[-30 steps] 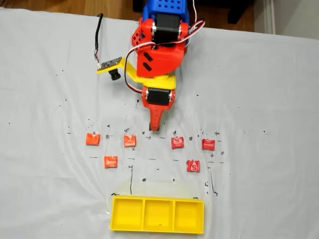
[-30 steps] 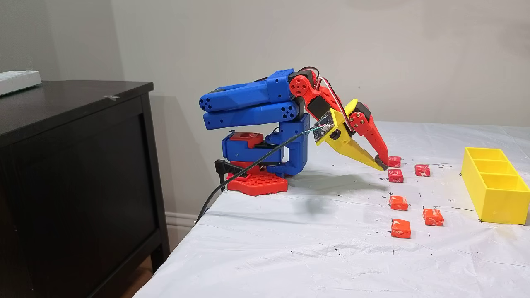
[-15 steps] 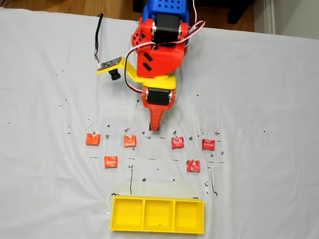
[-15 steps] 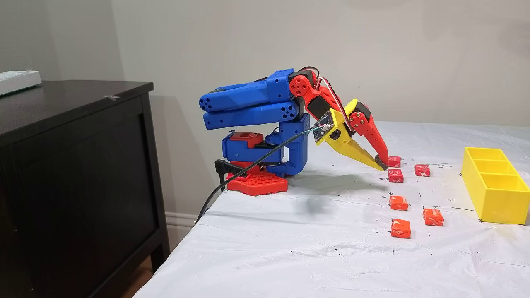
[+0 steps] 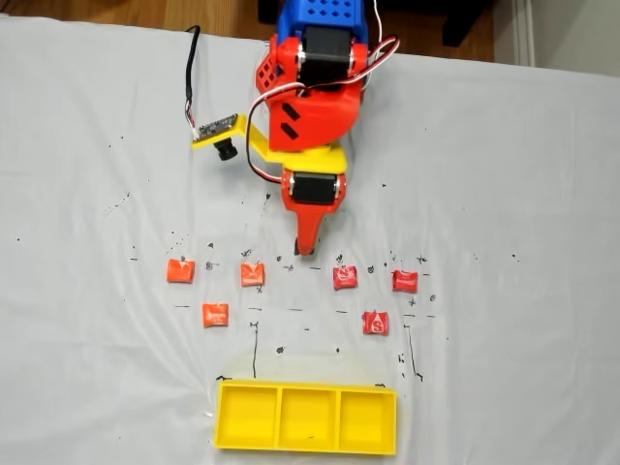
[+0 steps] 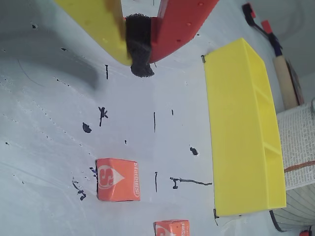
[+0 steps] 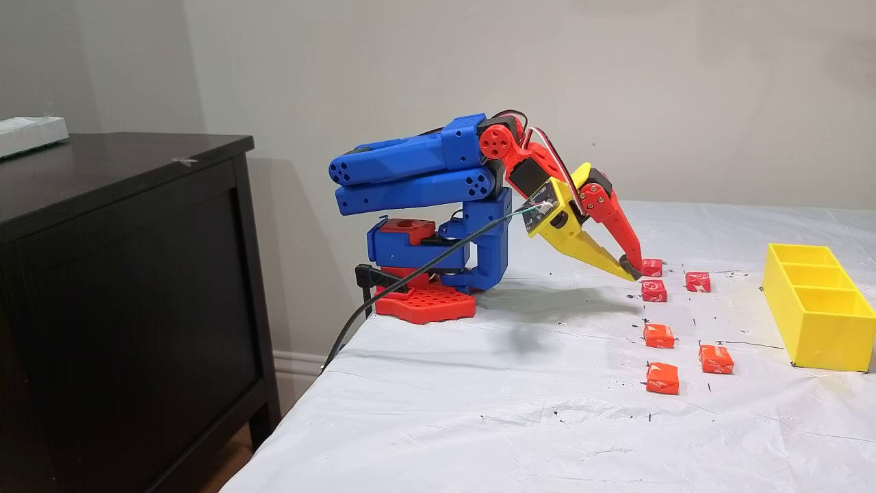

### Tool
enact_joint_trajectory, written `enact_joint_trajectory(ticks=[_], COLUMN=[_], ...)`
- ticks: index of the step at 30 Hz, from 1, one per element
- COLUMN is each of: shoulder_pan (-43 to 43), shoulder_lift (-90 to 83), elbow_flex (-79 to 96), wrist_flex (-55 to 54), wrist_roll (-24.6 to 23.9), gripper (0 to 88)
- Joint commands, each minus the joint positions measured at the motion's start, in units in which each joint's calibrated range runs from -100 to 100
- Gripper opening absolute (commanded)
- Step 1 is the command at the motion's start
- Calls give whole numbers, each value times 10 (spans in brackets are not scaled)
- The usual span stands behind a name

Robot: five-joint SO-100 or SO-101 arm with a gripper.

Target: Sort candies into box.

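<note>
Several small orange and red candies lie scattered on the white cloth. In a fixed view from above, an orange candy (image 5: 253,274) and a red candy (image 5: 345,278) flank my gripper (image 5: 306,250). The gripper points down at the cloth just behind that row, shut with nothing in it. In the wrist view its yellow and red fingers meet at a black pad (image 6: 140,59), and an orange candy (image 6: 117,179) lies below them. The yellow box (image 5: 306,388) sits at the cloth's near edge, its three compartments empty. From the side, the gripper (image 7: 629,270) hovers beside a red candy (image 7: 654,290), with the box (image 7: 814,329) at far right.
Black ink marks dot the cloth. A small camera on a yellow bracket (image 5: 218,131) sticks out left of the arm. A black cabinet (image 7: 123,239) stands beside the table. The arm's base (image 7: 424,301) sits near the table edge. A book (image 6: 298,147) lies beyond the box.
The arm's wrist has shifted slightly to the right in the view from above, but the shut gripper tip has barely moved. The candies and box have not moved.
</note>
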Motion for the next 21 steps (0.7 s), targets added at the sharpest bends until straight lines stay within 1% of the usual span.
enact_joint_trajectory(ticks=[1, 3, 6, 9, 13, 16, 21], shoulder_pan=[-10, -11, -35, -50, -58, -70, -105], shoulder_lift=[-9, -9, -9, 19, 176, 299, 350], elbow_flex=[-38, -73, -123, -170, -283, -401, -476], wrist_flex=[23, 52, 86, 96, 77, 108, 141], wrist_roll=[8, 9, -1, -9, -21, -27, -36], gripper=[1, 1, 0, 0, 0, 0, 0])
